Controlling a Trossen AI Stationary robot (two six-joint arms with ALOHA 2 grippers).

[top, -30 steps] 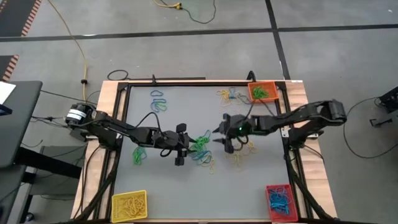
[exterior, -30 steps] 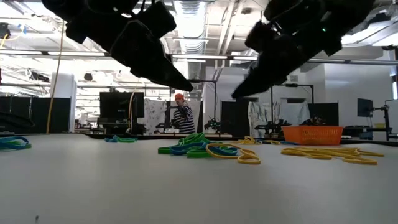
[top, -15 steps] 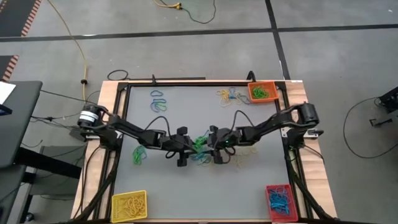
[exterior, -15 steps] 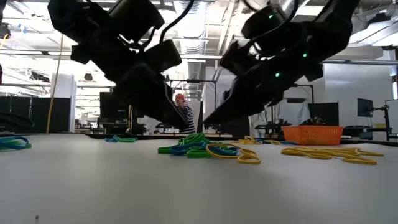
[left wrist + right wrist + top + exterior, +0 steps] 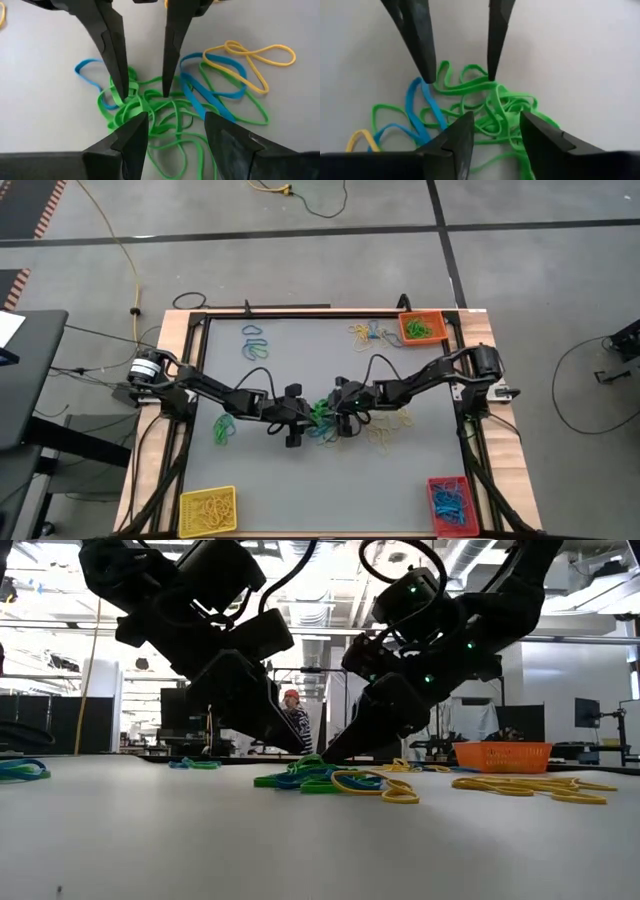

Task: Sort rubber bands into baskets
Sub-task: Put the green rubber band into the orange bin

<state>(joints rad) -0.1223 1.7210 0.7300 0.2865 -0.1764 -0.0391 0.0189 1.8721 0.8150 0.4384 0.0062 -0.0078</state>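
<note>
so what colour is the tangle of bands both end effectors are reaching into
Mostly green tangle, with a blue band at its edge; clearest in the right wrist view.

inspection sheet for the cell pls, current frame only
Surface: grey table, wood-framed.
Job's things: tangled green and blue rubber bands at centre, more scattered; orange basket, yellow basket, red basket, all holding bands.
Clutter: nothing seen.
Grippers: left gripper and right gripper face each other over the tangle, jaws apart, holding nothing.
Cables: yellow cable on floor.
Surroundings: person far behind.
</note>
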